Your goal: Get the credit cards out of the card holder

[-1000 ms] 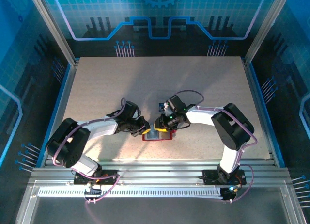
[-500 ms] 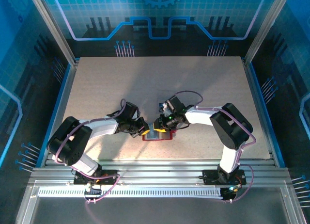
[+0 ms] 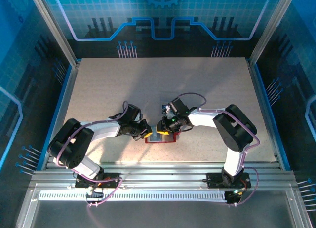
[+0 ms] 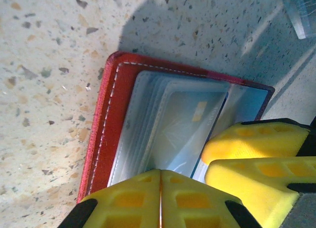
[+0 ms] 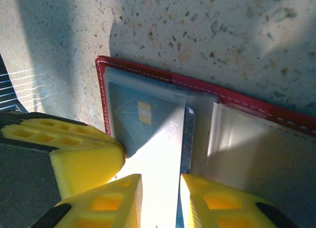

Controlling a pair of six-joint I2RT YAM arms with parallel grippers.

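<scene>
Change is slight: the left gripper (image 4: 160,176) stays clenched shut at the left edge of the open card holder (image 3: 160,137), near centre, while the right gripper (image 5: 160,181) hangs narrowly parted over a still-pocketed credit card (image 5: 145,122), grip unclear, so extraction looks barely begun

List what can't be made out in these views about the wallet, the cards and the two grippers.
Right wrist: whether the right gripper pinches a card in the card holder; glare washes out the gap.
Left wrist: how many credit cards sit inside; cloudy sleeves overlap them.
Left wrist: the pale object top right; cut by the frame edge.
Top external: the card holder's contents; too small, under the left gripper and right gripper.
</scene>
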